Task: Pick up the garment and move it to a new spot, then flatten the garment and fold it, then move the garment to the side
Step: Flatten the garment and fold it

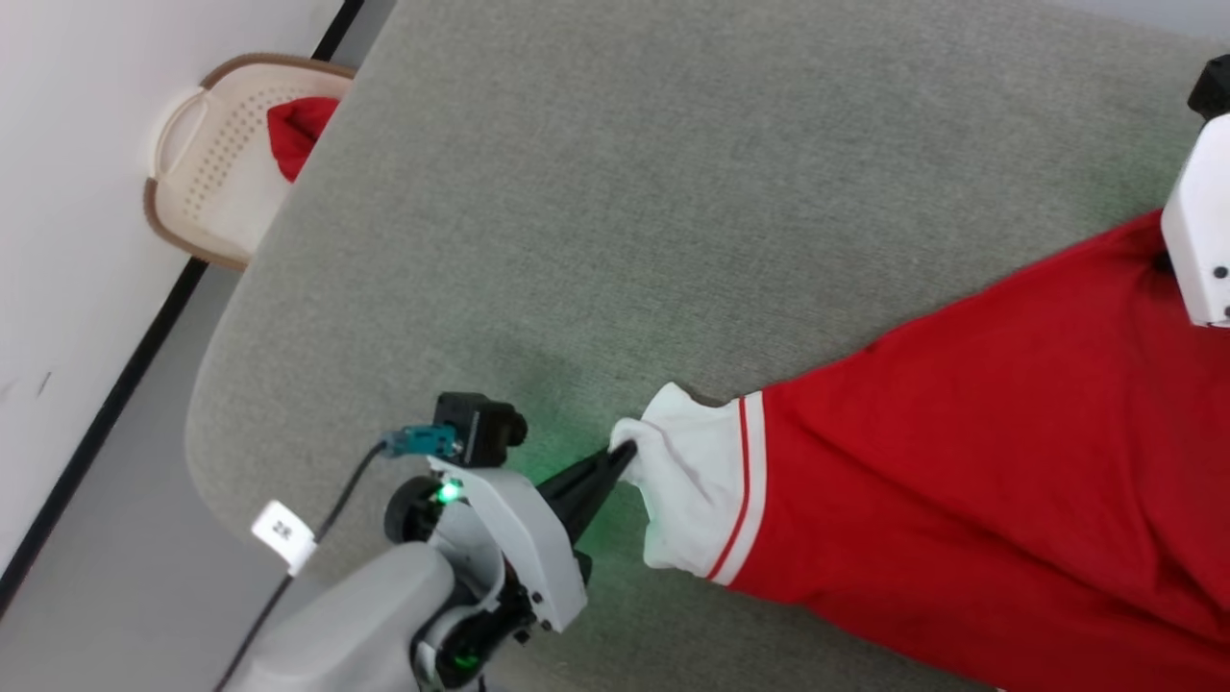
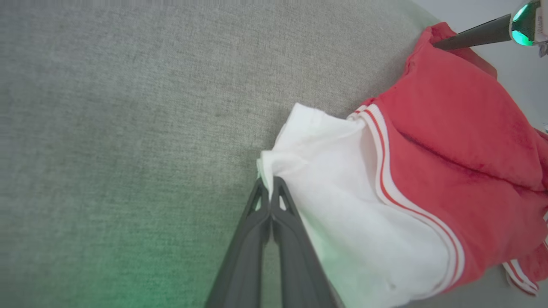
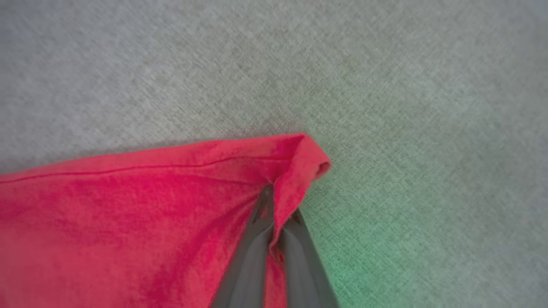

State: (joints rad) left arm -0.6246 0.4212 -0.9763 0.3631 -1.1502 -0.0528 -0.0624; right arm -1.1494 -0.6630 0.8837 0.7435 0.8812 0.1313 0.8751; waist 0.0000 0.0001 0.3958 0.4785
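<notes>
The grey worktop [image 1: 673, 192] lies open beyond and left of the garment [image 1: 961, 461], room enough for a tool to pass. The left tool [image 1: 623, 459], pinched on the garment's white hem, blocks its near-left side; off the worktop past the garment stands a cream basket [image 1: 207, 183].

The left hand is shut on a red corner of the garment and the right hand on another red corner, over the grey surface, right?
Not quite. The left hand is shut on the white end of the garment, not a red corner; the left wrist view shows it. The right hand does hold a red corner over the grey surface.
</notes>
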